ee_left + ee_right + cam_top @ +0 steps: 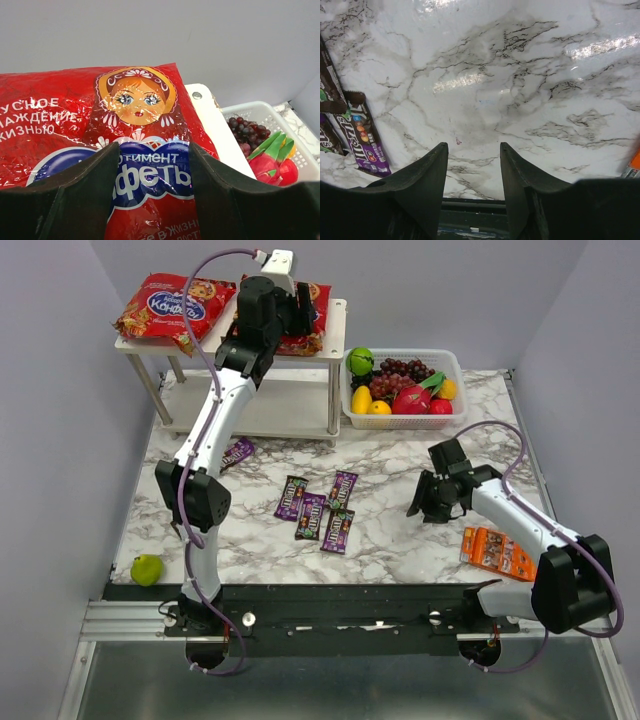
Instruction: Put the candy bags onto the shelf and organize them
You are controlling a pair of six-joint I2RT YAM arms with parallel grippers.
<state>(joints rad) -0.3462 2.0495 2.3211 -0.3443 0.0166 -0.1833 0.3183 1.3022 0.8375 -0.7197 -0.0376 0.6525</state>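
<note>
Well, one red bag (135, 100) lies flat on the right end of the shelf's (210, 117) top board, doll face up, and the left gripper (155, 150) sits right over it. Its fingers (85, 180) stand parted, with the blue logo showing in the gap between them (whether the tips touch the foil I cannot tell). The bag spreads out past both fingers, so they are above it and not around it. The other bag (165, 308) lies on the left end of the same board. Five purple packets (311, 516) lie on the table (400, 465): four bunched mid-table, one near the shelf's leg. The right gripper (473, 150) hovers low over bare marble, fingers parted with nothing between them, the bunch to its left. A fruit basket (455, 365) stands just beside the shelf.
</note>
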